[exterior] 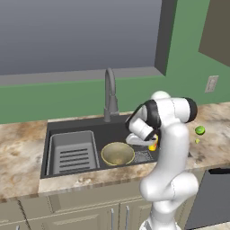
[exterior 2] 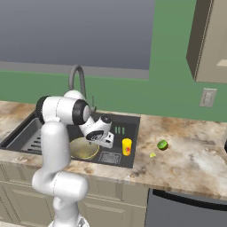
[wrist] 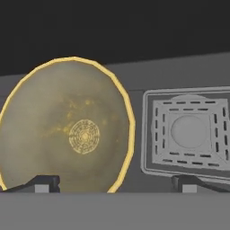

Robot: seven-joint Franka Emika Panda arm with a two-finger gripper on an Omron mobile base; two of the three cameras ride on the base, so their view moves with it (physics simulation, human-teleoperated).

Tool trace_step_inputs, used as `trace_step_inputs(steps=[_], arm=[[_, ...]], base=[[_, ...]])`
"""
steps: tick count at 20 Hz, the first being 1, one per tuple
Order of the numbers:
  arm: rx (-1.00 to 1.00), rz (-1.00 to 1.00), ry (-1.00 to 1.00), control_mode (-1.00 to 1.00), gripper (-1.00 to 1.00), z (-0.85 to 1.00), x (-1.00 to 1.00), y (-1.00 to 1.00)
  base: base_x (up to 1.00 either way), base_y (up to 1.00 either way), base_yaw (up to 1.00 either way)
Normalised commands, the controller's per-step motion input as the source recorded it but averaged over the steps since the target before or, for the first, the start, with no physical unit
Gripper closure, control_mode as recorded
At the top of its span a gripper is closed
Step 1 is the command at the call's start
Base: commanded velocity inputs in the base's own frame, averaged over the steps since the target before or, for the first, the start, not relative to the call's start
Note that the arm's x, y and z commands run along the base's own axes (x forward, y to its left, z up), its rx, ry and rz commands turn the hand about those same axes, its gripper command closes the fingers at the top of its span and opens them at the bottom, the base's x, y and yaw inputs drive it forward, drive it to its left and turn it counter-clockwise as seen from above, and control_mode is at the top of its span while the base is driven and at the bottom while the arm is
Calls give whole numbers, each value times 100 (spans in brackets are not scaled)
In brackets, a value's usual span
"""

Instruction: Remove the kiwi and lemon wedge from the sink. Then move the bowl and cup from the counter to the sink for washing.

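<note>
Cup (exterior 2: 127, 146) upright beside drain (exterior 2: 110, 157)

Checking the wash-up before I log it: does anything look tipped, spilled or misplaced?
Nothing stands out. The bowl and cup sit upright in the sink; the kiwi and lemon wedge lie on the counter.

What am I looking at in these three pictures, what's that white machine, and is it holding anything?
It is a rendered kitchen. The white machine is a robot arm on a driving base. Two pictures come from cameras behind it, left and right; the third looks along its gripper, which is open and holds nothing. In the dark sink sit a tan bowl, a yellow cup and a grey rack. On the marbled counter, right of the sink, lie a green kiwi and a tiny lemon wedge.
</note>
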Motion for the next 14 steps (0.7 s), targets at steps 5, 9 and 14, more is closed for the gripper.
trace_step_inputs(steps=[5,9,14], arm=[[-7,0,10,-100,-100,45,-17,-14],[-4,0,8,-100,-100,50,-15,-10],[-3,0,1,-100,-100,43,-19,-16]], base=[[0,0,0],[0,0,0],[0,0,0]])
